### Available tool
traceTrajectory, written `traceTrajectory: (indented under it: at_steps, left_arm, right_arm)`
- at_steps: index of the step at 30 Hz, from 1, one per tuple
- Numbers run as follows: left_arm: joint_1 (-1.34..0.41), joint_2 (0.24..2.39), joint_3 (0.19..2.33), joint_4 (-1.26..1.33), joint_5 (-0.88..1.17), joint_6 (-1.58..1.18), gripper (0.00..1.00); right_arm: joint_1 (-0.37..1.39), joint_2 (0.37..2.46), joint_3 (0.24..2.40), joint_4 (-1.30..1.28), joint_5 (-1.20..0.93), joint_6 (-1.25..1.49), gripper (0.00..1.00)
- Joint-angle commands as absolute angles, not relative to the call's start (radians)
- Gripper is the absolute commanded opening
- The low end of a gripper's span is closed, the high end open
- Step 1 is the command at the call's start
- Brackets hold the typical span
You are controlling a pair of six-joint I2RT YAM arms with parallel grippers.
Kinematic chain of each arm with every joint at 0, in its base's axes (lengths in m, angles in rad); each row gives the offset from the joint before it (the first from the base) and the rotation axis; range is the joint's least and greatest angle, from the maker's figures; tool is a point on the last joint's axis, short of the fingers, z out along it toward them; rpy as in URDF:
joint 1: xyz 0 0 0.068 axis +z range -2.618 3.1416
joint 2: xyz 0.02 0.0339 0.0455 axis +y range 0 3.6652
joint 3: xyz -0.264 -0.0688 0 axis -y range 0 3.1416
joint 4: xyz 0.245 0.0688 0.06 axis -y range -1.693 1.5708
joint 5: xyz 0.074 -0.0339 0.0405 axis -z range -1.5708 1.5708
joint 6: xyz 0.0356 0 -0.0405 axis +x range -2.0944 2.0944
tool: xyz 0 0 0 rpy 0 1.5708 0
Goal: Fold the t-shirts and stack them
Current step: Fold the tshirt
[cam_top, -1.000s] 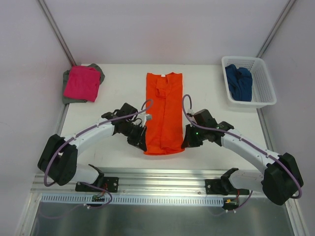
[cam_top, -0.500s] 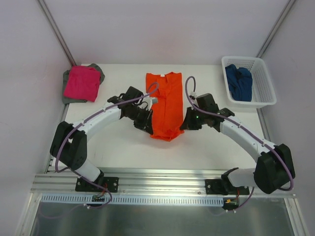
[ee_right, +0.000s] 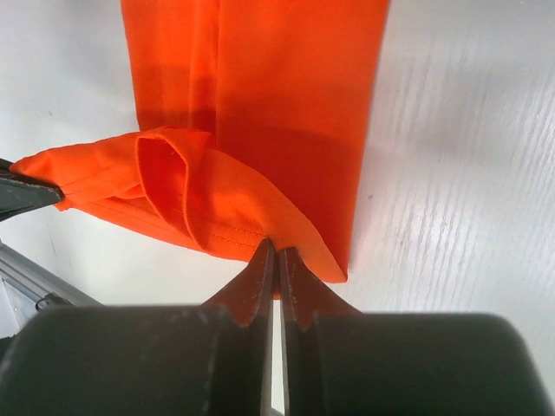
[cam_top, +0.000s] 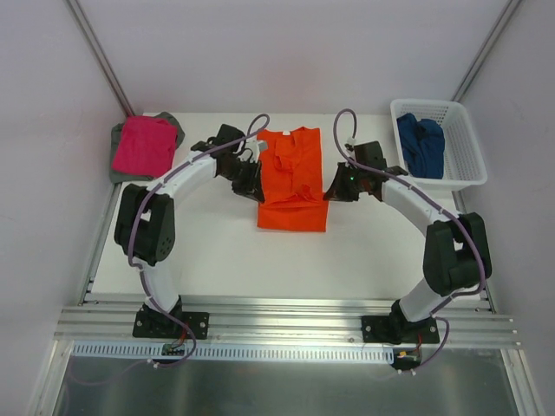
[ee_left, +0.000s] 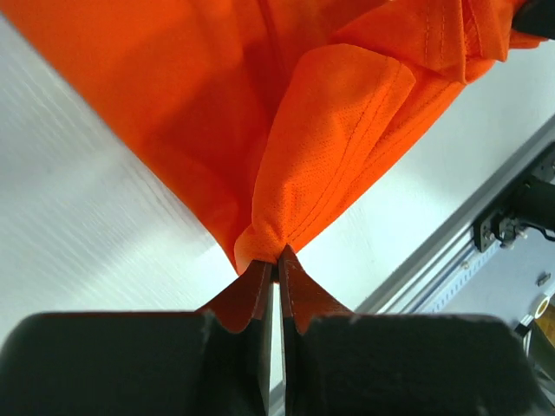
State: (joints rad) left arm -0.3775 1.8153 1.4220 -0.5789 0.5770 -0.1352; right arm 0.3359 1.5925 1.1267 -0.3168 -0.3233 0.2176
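White bench (cam_top: 217, 251) | orange t-shirt (cam_top: 293, 212) at centre, narrowed lengthwise, hem corners clamped in left jaws and right jaws, cross-fold unfinished | pink t-shirt (cam_top: 144, 146) stacked on grey t-shirt (cam_top: 116, 160) far left, seemingly folded | dark blue t-shirt (cam_top: 420, 143) left crumpled in basket (cam_top: 468, 178)

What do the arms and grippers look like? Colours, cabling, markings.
The left arm and right arm match: white tubular links, bulky black joint housings, a purple cable looping along each. Small green light on the right one. The left gripper and right gripper: black bodies, dark wedge fingers tapering to thin tips. No readable lettering.
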Motion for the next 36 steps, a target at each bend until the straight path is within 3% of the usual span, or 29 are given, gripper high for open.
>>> traceTrajectory:
  at_steps: [1,30,31,32,33,34,35,36]
  left_arm:
    - [-0.368,1.890,1.503,-0.578,0.560,-0.097,0.00]
    - [-0.327,2.241,1.801,-0.571,0.586,-0.140,0.00]
    - [-0.327,2.250,1.807,-0.572,0.586,-0.140,0.05]
    - [-0.327,2.253,1.812,-0.572,0.581,-0.141,0.17]
    - [-0.327,2.255,1.822,-0.572,0.559,-0.146,0.36]
    - [-0.327,2.256,1.827,-0.572,0.551,-0.150,0.45]
    - [-0.327,2.256,1.830,-0.571,0.543,-0.149,0.53]
    - [-0.328,2.253,1.832,-0.571,0.531,-0.150,0.67]
  right_arm:
    - [0.330,1.630,1.203,-0.261,-0.336,0.189,0.00]
    - [0.307,1.968,1.440,-0.238,-0.334,0.181,0.01]
    - [0.308,1.970,1.448,-0.238,-0.328,0.179,0.01]
    - [0.305,1.973,1.450,-0.238,-0.324,0.181,0.01]
    - [0.305,1.976,1.451,-0.236,-0.321,0.181,0.01]
    - [0.304,1.977,1.454,-0.233,-0.321,0.178,0.01]
    - [0.305,1.977,1.456,-0.236,-0.318,0.179,0.04]
    - [0.304,1.976,1.457,-0.239,-0.304,0.178,0.11]
